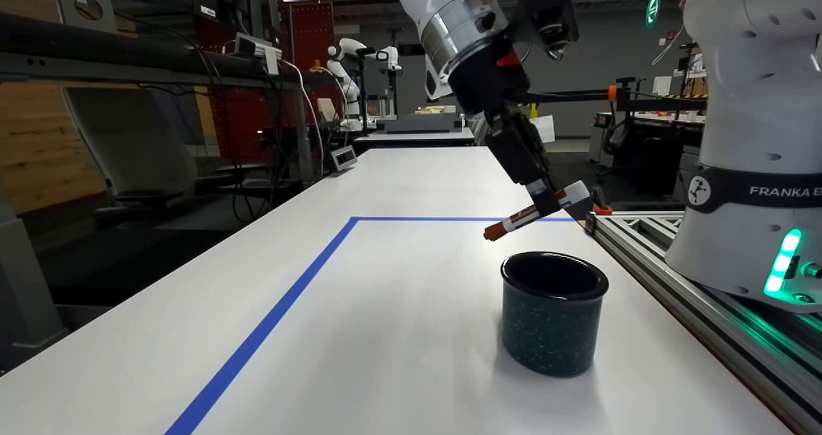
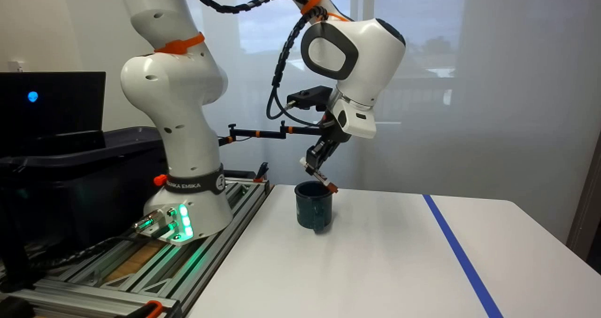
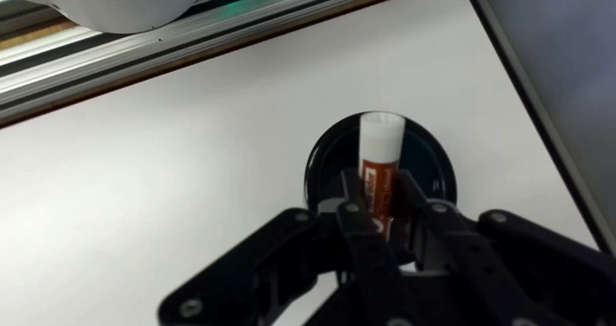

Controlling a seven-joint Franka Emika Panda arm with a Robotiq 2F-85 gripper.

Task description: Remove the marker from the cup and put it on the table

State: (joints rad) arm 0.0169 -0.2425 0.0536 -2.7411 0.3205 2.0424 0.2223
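Observation:
The marker, reddish-brown and white with a white end, is in my gripper [image 1: 547,202]. The marker [image 1: 523,218] is tilted in both exterior views, its brown end lower. The dark teal cup [image 1: 551,332] stands upright on the white table [image 1: 411,306]. The marker is above the cup's rim and apart from it. In an exterior view my gripper [image 2: 313,166] is over the cup [image 2: 306,212], whose handle shows. In the wrist view the fingers [image 3: 378,184] close on both sides of the marker [image 3: 381,138], with the cup [image 3: 312,172] behind; the marker's lower part is hidden.
A blue tape line [image 1: 273,319] runs along the table and across it. The robot base [image 2: 188,214] and metal rails [image 2: 235,243] border the table near the cup. A small grey device [image 1: 343,158] sits at the table's far edge.

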